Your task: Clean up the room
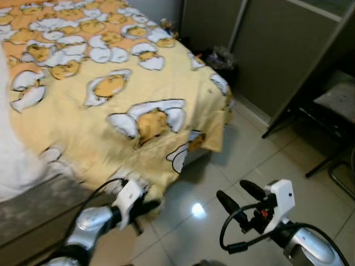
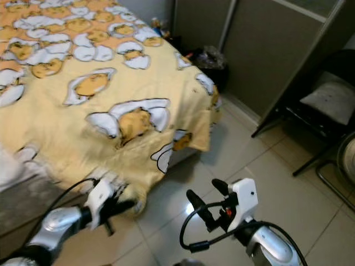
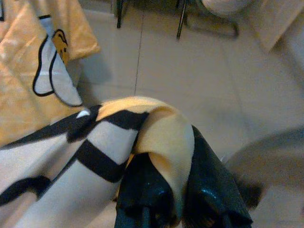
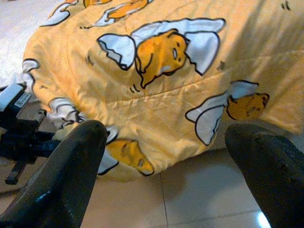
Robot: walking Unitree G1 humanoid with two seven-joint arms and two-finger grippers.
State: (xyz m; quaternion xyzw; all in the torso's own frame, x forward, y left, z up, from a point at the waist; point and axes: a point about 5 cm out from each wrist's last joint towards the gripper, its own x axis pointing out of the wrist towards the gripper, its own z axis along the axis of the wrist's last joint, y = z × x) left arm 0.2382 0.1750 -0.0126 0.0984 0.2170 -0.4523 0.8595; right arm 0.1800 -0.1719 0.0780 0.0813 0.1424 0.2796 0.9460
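Bed (image 1: 33, 213) fills the left and far part of the scene; its grey side panel is bare on the near left. Over it lies the yellow quilt (image 1: 111, 100), printed with egg-and-yolk cartoon figures, spread most of the way across. Its right corner droops off the bed edge toward the tiled floor (image 1: 249, 166). Far right stand grey wardrobe doors (image 1: 277, 50), and a dark chair with a pale cushion (image 1: 338, 97) sits at the right edge. A dark bin (image 1: 222, 58) stands in the far corner between bed and wardrobe.

Step in hand, as you should read it: making the bed, with the quilt's near edge being drawn into place.

Your left gripper (image 1: 145, 206) sits at the near hem of the quilt, fingers (image 3: 142, 190) pinched tight on a fold of the fabric; the left wrist view shows the cloth bunched over and between them. Your right gripper (image 1: 239, 202) hovers above the floor, just right of the hanging hem, fingers spread wide and holding nothing.

Next move, by judgement: pull the gripped hem out along the bed edge to flatten the bunched near corner. Bring the right gripper onto the drooping corner on the right to square it. Watch for the fabric slipping from a shallow pinch.
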